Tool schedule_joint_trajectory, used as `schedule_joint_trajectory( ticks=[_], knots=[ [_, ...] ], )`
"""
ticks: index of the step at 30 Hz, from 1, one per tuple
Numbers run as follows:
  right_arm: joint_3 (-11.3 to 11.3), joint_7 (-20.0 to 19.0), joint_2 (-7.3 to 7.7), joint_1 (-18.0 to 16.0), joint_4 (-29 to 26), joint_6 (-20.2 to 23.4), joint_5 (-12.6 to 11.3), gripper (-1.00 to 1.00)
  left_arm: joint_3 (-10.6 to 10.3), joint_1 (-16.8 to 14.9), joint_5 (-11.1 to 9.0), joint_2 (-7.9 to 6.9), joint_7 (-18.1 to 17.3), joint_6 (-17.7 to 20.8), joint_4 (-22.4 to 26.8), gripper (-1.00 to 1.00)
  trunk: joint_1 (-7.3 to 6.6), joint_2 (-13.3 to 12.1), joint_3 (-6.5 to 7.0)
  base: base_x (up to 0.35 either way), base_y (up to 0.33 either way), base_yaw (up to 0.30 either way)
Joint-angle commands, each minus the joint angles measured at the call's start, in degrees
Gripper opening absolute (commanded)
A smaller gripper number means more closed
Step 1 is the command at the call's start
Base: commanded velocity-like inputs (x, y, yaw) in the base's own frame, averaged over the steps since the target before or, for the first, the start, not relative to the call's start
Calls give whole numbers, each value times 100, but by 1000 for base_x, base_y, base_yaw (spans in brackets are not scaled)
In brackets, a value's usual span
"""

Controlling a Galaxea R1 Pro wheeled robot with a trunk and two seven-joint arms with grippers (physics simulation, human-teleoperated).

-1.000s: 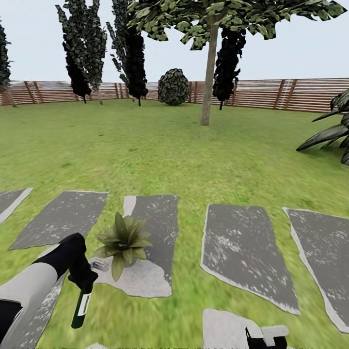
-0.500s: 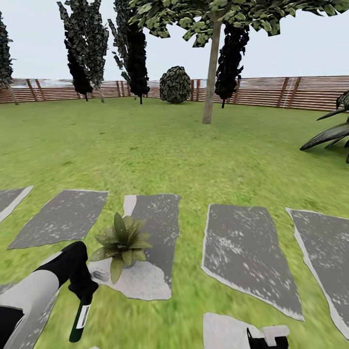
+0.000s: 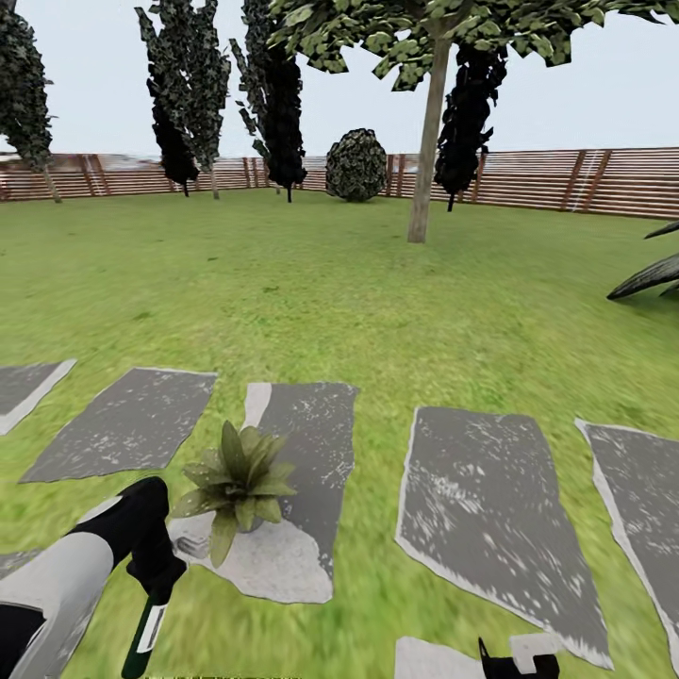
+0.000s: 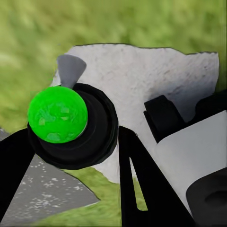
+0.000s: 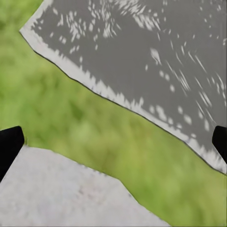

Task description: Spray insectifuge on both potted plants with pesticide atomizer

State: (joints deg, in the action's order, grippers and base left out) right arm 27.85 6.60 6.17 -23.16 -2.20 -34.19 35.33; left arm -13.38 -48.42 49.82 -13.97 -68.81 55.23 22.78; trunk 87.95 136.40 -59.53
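Lawn [image 3: 311, 283] with stepping stones [image 3: 490, 490]; left jaws pinch atomizer [image 4: 57, 114], right jaws spread.

My left gripper [image 3: 151, 589] is clamped tight, arm angled down. Right gripper [image 5: 113, 142] hangs low, fingers spread wide.

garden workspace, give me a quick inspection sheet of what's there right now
surface: green lawn crossed by grey stepping stones; one pale stone under the plant.
job's things: one potted plant standing on the pale stone; pesticide atomizer held in the left gripper, its green top seen in the left wrist view.
clutter: nothing seen.
grippers: left gripper shut on the atomizer, beside the plant; right gripper low at the frame edge, fingers wide apart over grass.
cables: nothing seen.
surroundings: brown slatted fence, trees, round shrub.
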Motion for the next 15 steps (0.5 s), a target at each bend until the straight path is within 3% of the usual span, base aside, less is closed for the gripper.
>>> schedule_joint_trajectory(
  ticks=[1, 6, 11, 15],
  knots=[
    [19, 43, 0, -5, 9, -17, 62, 100, -7, 42, 53, -1, -36, 40, 17, -100, -1, 2, -5, 1, -1, 274],
    [19, 43, -2, -5, 9, -17, 62, 100, -2, 92, 9, -1, 288, 44, 8, -100, -1, 2, -5, 0, 0, 239],
    [19, 43, -2, -5, 9, -18, 62, 100, 24, 96, -40, 10, 339, 37, 15, -100, -1, 2, -5, 21, -7, 38],
    [19, 43, -2, -5, 9, -18, 62, 100, 37, 96, -77, 47, 341, 33, 16, -100, -1, 2, -5, 187, -125, 2]
  ],
)
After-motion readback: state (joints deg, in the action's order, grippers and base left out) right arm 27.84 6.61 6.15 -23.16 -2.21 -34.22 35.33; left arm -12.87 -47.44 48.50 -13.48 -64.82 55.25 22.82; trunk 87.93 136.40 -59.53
